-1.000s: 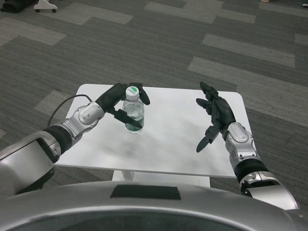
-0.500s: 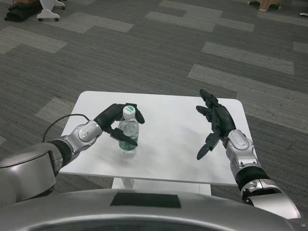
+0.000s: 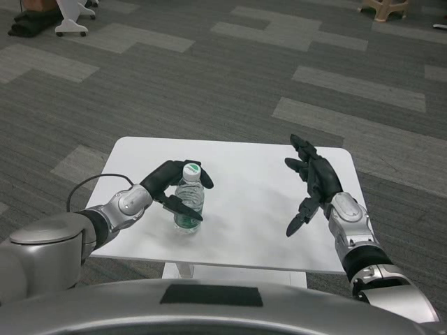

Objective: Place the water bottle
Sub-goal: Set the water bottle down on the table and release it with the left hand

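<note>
- The left robot hand [image 3: 174,190] has its black fingers wrapped around a clear plastic water bottle with a white-and-green cap [image 3: 189,202], gripping it just below the cap.
- The bottle stands upright on the near-left part of the white rectangular table [image 3: 244,209].
- The right robot hand [image 3: 312,183] hangs over the right side of the table with its fingers spread, holding nothing, well apart from the bottle.
- Grey patterned carpet [image 3: 209,70] surrounds the table.
</note>
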You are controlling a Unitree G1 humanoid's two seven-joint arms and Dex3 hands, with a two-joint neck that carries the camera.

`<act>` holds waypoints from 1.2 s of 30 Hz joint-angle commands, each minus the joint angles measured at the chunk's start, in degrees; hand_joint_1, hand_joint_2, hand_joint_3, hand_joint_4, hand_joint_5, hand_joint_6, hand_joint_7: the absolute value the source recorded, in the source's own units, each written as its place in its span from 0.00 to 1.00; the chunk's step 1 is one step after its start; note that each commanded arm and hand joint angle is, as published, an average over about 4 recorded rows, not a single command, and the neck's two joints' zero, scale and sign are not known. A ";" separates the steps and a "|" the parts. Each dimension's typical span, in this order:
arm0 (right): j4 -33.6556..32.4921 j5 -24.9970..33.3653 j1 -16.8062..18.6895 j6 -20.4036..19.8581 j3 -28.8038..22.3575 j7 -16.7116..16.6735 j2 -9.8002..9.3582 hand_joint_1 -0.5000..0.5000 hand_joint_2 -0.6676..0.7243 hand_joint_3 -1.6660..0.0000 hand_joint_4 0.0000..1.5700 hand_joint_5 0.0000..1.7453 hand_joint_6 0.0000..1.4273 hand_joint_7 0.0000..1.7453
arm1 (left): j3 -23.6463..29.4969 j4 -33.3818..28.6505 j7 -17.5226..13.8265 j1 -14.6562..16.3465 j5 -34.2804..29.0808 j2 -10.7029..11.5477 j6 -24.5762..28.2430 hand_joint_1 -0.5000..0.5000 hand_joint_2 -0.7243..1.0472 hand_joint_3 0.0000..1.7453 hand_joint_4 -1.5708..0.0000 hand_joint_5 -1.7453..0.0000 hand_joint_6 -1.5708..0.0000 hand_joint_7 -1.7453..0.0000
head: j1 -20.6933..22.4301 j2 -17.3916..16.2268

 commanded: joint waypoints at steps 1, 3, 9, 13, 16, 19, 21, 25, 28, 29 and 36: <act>0.31 0.29 -0.28 -0.55 -0.14 -0.01 -0.36 0.42 0.95 0.90 0.00 0.39 0.00 0.00 | -1.43 0.57 0.42 -1.56 -2.90 0.29 -0.33 1.00 0.95 0.05 0.14 0.00 0.20 0.52 | 0.08 0.15; 0.31 0.29 -0.28 -0.55 -0.14 -0.01 -0.36 0.42 0.95 0.90 0.00 0.37 0.00 0.00 | -2.55 1.10 0.42 -1.56 -4.72 0.23 -0.33 1.00 0.95 0.05 0.14 0.00 0.20 0.52 | 0.08 0.15; 0.31 0.29 -0.24 -0.55 -0.14 -0.01 -0.36 0.39 0.95 0.90 0.00 0.39 0.00 0.00 | -2.86 1.67 0.42 -0.77 -7.55 0.23 -0.46 1.00 0.98 0.05 0.15 0.00 0.20 0.56 | 0.27 0.15; 0.28 0.29 -0.22 -0.55 -0.16 -0.01 -0.36 0.39 0.95 0.90 0.00 0.39 0.00 0.00 | -2.88 1.65 0.37 -0.17 -7.91 0.66 -0.61 1.00 1.00 0.05 0.19 0.00 0.20 0.60 | 0.34 0.17; 0.22 0.29 -0.15 -0.55 -0.23 -0.01 -0.36 0.39 0.95 0.92 0.00 0.39 0.00 0.00 | -2.86 1.45 0.11 0.24 -8.10 1.41 -0.68 1.00 1.00 0.05 0.21 0.00 0.21 0.60 | 0.44 0.33; 0.28 0.29 -0.15 -0.55 -0.30 -0.01 -0.36 0.39 0.95 0.93 0.00 0.39 0.00 0.00 | -2.90 0.73 -0.22 0.70 -8.08 2.36 -1.01 1.00 1.00 0.05 0.23 0.00 0.22 0.60 | 0.44 0.33; 0.26 0.29 -0.15 -0.55 -0.32 -0.01 -0.40 0.38 0.95 0.93 0.00 0.39 0.00 0.00 | -3.21 0.00 -0.29 0.95 -8.06 2.91 -1.43 1.00 1.00 0.05 0.25 0.00 0.22 0.60 | 0.44 0.33; 0.26 0.29 -0.15 -0.55 -0.32 -0.01 -0.44 0.39 0.95 0.90 0.00 0.39 0.00 0.00 | -4.31 -1.36 -0.37 1.25 -8.46 3.61 -2.13 1.00 1.00 0.05 0.33 0.00 0.24 0.64 | 0.78 0.44; 0.24 0.29 -0.15 -0.55 -0.32 -0.01 -0.44 0.40 0.95 0.93 0.00 0.39 0.00 0.00 | -4.31 -1.62 -0.44 1.54 -8.85 3.76 -2.24 1.00 1.00 0.05 0.46 0.00 0.27 0.68 | 0.73 0.46; 0.22 0.29 -0.15 -0.55 -0.32 -0.01 -0.44 0.40 0.95 0.93 0.00 0.39 0.00 0.00 | -4.31 -1.76 -0.48 1.65 -8.98 3.83 -2.26 1.00 1.00 0.05 0.50 0.00 0.28 0.70 | 0.76 0.49; 0.24 0.29 -0.13 -0.55 -0.41 -0.01 -0.44 0.40 0.95 0.90 0.00 0.39 0.00 0.00 | -4.64 -2.53 -0.81 2.26 -10.50 4.38 -2.24 1.00 1.00 0.05 0.65 0.18 0.35 0.77 | 0.90 0.58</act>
